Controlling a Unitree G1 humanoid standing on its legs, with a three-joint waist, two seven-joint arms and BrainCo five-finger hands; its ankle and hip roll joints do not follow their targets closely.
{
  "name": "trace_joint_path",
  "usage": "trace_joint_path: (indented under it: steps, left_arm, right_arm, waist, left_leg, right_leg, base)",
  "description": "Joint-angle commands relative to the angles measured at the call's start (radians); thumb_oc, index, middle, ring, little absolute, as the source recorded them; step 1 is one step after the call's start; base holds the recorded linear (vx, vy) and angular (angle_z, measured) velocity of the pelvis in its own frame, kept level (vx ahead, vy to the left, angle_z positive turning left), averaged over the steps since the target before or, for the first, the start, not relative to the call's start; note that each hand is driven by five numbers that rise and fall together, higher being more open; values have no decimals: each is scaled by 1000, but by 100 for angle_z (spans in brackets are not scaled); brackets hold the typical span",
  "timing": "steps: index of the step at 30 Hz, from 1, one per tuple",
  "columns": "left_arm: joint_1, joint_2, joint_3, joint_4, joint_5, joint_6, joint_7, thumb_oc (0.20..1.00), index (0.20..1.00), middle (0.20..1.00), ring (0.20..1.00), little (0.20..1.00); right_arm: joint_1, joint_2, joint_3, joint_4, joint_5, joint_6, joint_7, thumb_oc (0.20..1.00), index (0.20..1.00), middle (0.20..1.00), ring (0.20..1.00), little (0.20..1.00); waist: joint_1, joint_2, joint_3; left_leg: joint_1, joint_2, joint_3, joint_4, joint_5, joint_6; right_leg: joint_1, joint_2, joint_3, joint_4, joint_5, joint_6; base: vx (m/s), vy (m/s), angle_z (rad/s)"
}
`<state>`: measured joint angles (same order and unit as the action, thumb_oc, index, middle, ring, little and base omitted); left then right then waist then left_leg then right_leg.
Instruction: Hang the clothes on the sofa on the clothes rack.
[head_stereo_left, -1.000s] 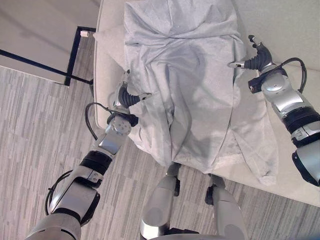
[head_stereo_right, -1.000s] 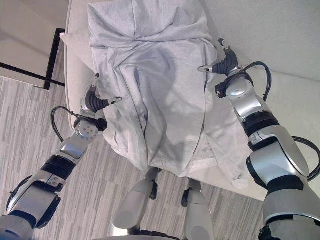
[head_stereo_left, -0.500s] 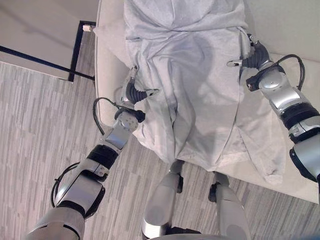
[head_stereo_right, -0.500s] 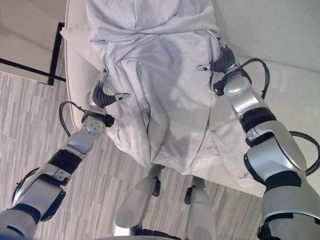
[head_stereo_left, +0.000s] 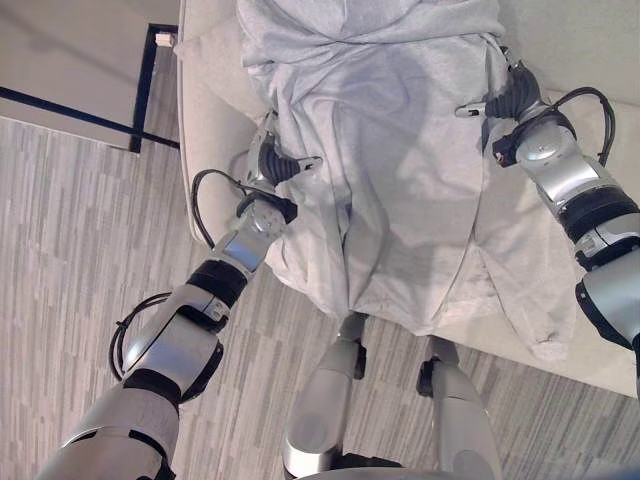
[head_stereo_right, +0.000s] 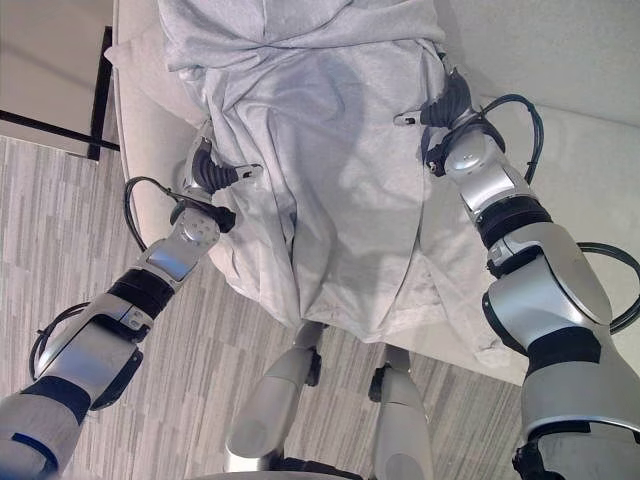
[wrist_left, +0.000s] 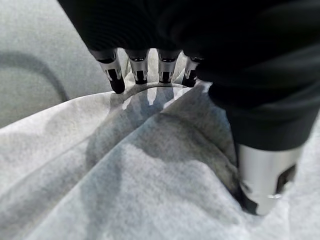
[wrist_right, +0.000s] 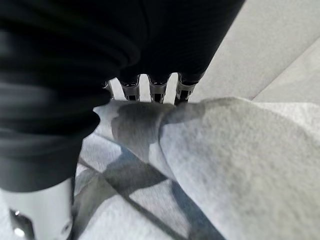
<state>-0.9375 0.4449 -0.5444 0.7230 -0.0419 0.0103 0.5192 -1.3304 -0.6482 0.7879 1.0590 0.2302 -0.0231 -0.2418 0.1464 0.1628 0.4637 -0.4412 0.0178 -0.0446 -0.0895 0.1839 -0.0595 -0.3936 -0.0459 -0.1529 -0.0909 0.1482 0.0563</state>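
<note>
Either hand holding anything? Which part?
Neither yet: open left hand touches the grey garment at its left edge, right hand at its right edge.

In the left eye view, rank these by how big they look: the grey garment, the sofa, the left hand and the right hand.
1. Garment: covers the most area.
2. Sofa: its visible part looks smaller, much hidden under the garment.
3. Left hand and right hand: look alike, both partly in cloth, so unranked.
</note>
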Motion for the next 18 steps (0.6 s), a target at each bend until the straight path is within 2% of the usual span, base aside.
trace_joint_path:
  steps: [1, 2, 9, 14, 16, 18]
  left_arm:
    - [-163, -37, -55, 95, -7, -2, -14, 200, 200, 200, 200, 200]
    - [-171, -38, -62, 107, -4, 0, -13, 200, 200, 200, 200, 200]
    - [-210, -28, -81, 147, 21, 10, 7, 200, 200, 200, 200, 200]
    - [-200, -3, -60, 131, 41, 8, 37, 200, 200, 200, 200, 200]
    - [-180, 26, -33, 99, 68, 5, 55, 200, 200, 200, 200, 200]
    - [-178, 26, -34, 97, 68, 6, 55, 200, 200, 200, 200, 200]
  right_arm:
    - [-146, 47, 68, 40, -60, 2, -20, 470, 470, 470, 470, 470]
    - [-148, 58, 70, 50, -65, 7, -23, 200, 200, 200, 200, 200]
    - [-140, 93, 63, 34, -67, 6, -49, 200, 200, 200, 200, 200]
    - [-96, 71, 22, -73, -69, -15, -92, 200, 200, 200, 200, 200]
    - [-49, 42, -33, -176, -89, -33, -129, 200, 200, 200, 200, 200]
    - [-44, 41, -36, -180, -91, -31, -130, 200, 200, 200, 200, 200]
  waist:
    - [-10, -44, 22]
    - [-12, -45, 23]
    - [-20, -57, 26]
    - [-29, -73, 19]
    - [-35, -80, 9]
    - [-35, -81, 9]
  left_leg:
    - [-26, -15, 20, 2, 4, -77]
    - [-28, -16, 20, 2, 4, -76]
    - [-36, -17, 22, 2, 7, -74]
    - [-22, -16, 26, 2, 1, -73]
    - [-3, -10, 29, 2, -7, -74]
    - [0, -10, 30, 2, -7, -74]
  right_leg:
    - [-14, -60, 59, 32, -38, 128]
    - [-16, -59, 61, 31, -37, 129]
    - [-22, -58, 65, 27, -32, 131]
    - [-6, -54, 71, 25, -33, 130]
    - [8, -53, 71, 25, -38, 131]
    - [11, -53, 71, 25, -38, 130]
  base:
    - [0, 0, 0]
    - [0, 0, 0]
    - [0, 0, 0]
    - [0, 0, 0]
    - [0, 0, 0]
    - [0, 0, 0]
